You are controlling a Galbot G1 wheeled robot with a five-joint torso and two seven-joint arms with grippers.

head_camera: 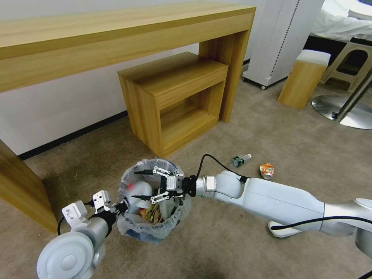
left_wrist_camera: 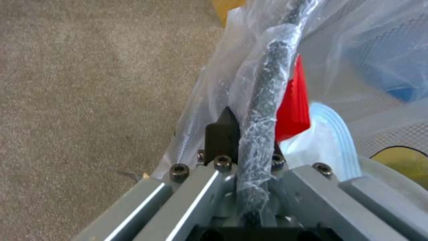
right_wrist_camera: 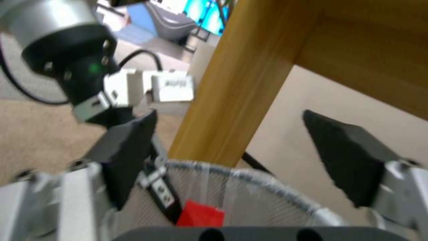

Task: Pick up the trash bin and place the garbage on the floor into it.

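Two grippers: left fingers (left_wrist_camera: 223, 134) clamp trash bin (head_camera: 133, 228) rim; right fingers (head_camera: 142, 197) spread above its litter

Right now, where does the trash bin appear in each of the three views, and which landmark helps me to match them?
Head view: the trash bin stands low and left of centre on the carpet, the open right gripper above its mouth.
Left wrist view: its bag-wrapped rim runs up the middle, pinched by the left gripper.
Right wrist view: its rim curves across the bottom.
Shared landmark: the red scrap inside the bin.
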